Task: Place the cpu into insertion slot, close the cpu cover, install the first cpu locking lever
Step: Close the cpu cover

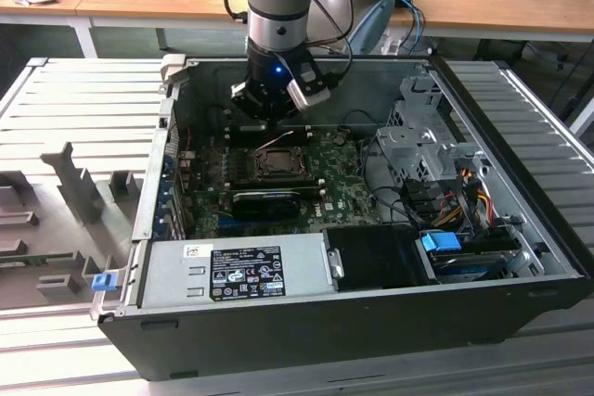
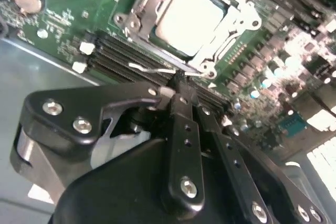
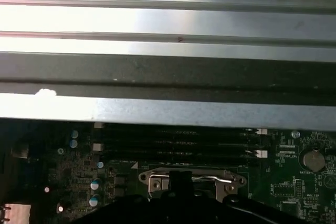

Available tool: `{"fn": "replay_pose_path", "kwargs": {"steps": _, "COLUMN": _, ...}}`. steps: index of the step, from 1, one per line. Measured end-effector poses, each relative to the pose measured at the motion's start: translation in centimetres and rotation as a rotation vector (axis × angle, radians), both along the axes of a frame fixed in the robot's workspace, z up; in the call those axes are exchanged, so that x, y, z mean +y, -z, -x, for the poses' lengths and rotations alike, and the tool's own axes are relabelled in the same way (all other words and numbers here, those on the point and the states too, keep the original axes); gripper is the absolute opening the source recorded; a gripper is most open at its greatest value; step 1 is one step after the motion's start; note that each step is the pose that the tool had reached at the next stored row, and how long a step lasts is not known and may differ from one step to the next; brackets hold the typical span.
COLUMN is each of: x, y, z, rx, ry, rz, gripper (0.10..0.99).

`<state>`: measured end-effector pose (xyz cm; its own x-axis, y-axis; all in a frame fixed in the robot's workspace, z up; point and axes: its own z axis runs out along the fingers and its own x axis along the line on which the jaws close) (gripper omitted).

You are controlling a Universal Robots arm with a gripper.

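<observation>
The cpu point(image 2: 191, 11) already lies in the slot point(image 1: 276, 162), with the cover point(image 2: 157, 3) closed around it. The gripper point(image 2: 178, 85) hangs at the socket's edge, fingers clenched together on nothing, tips by the thin wire lever point(image 2: 152, 69). Pressing it well likely means pushing steadily down and sideways under its hook. The second wrist view shows the lever; the exterior view shows the case point(image 1: 520, 164) around the board.
</observation>
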<state>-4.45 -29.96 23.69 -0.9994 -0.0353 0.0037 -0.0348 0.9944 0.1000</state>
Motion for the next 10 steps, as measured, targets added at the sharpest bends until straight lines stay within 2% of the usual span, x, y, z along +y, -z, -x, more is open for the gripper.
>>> {"fn": "replay_pose_path", "kwargs": {"steps": 1, "x": 0.01, "y": 0.03, "z": -0.01, "rx": -0.0183, "ry": -0.001, "rz": 0.0, "gripper": 0.106}}
{"fn": "replay_pose_path", "kwargs": {"steps": 2, "x": 0.01, "y": 0.03, "z": -0.01, "rx": -0.0303, "ry": -0.002, "rz": 0.0, "gripper": 0.106}}
{"fn": "replay_pose_path", "kwargs": {"steps": 3, "x": 0.02, "y": 0.07, "z": -0.01, "rx": -0.0366, "ry": -0.002, "rz": -0.001, "gripper": 0.106}}
{"fn": "replay_pose_path", "kwargs": {"steps": 5, "x": 0.25, "y": 0.37, "z": -0.03, "rx": -0.0374, "ry": -0.01, "rz": -0.002, "gripper": 0.106}}
{"fn": "replay_pose_path", "kwargs": {"steps": 8, "x": 0.3, "y": 0.71, "z": -0.03, "rx": -0.0373, "ry": -0.052, "rz": -0.003, "gripper": 0.106}}
{"fn": "replay_pose_path", "kwargs": {"steps": 10, "x": 0.33, "y": 0.84, "z": -0.19, "rx": -0.0373, "ry": -0.055, "rz": -0.003, "gripper": 0.106}}
